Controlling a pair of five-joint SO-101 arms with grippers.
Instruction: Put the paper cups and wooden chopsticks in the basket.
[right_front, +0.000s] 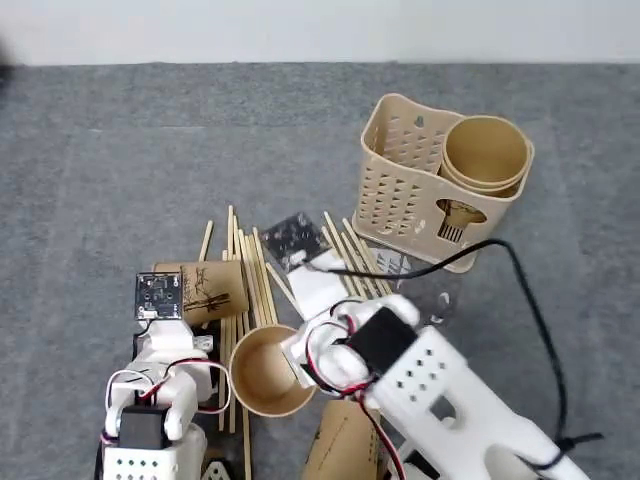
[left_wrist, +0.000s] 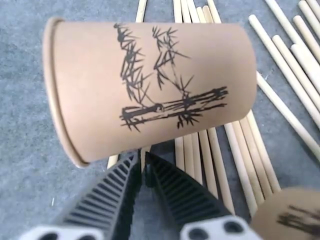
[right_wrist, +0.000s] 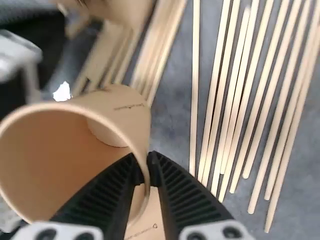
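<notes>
- Paper cups here are light, thin-walled and easily crushed – best taken by the stiff rolled rim, with one finger inside and one outside.
- Held cup (right_front: 262, 375): well apart from the basket (right_front: 400, 190), on the arms' side of it. The right gripper (right_wrist: 141, 165) is clenched across its wall at the rim, mouth facing up.
- Printed cup (left_wrist: 150, 85): lies on its side across the chopsticks (right_front: 250, 270), farther from the basket than the held cup. A round cup like this will likely roll if nudged.
- Left gripper (left_wrist: 142, 162): jaws closed on nothing, tips just beside the printed cup's side wall near its rim.
- Third cup (right_front: 338, 445): on its side under the right arm, farthest from the basket.
- Nested cups (right_front: 485, 150) already sit inside the basket.
- Chopsticks are stiff, thin and smooth – likely to slip, and hard to pinch flat off the table (right_front: 100, 150); they fan out from just beside the basket's base toward the arms.
- The high view gives the basket and the overall layout. The right wrist view alone shows the finger-in, finger-out rim grip, and the left wrist view shows that gripper's closed tips.
</notes>
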